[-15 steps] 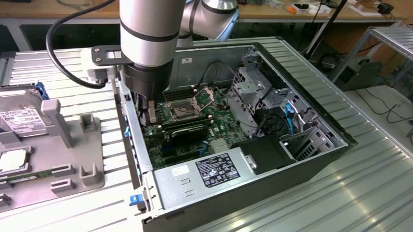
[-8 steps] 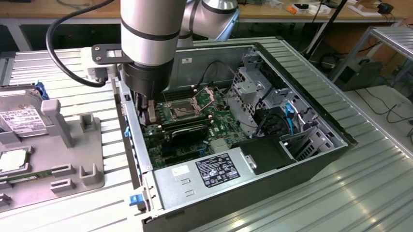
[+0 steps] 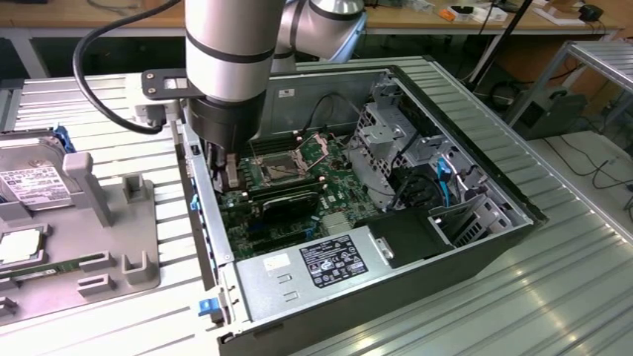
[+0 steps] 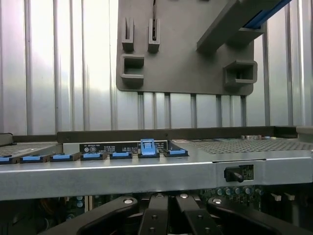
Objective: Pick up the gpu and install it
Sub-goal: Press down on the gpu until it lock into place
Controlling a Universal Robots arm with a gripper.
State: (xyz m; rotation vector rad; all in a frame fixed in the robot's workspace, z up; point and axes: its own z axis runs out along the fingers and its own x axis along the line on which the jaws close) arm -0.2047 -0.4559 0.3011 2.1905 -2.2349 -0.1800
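surface: ribbed metal table | behind: wooden bench | cables at exterior view's right

Black gpu on green motherboard, grey fixture tray, blue slot clips, silver ribbed table

arm: reaches straight down, wrist vertical
gripper: low, pointing down; fingers close together

We see the computer case lying open on the table, with the parts tray to its left in the exterior view. The hard drive rests on that tray. The gripper hangs inside the case, near its left wall, above the gpu.
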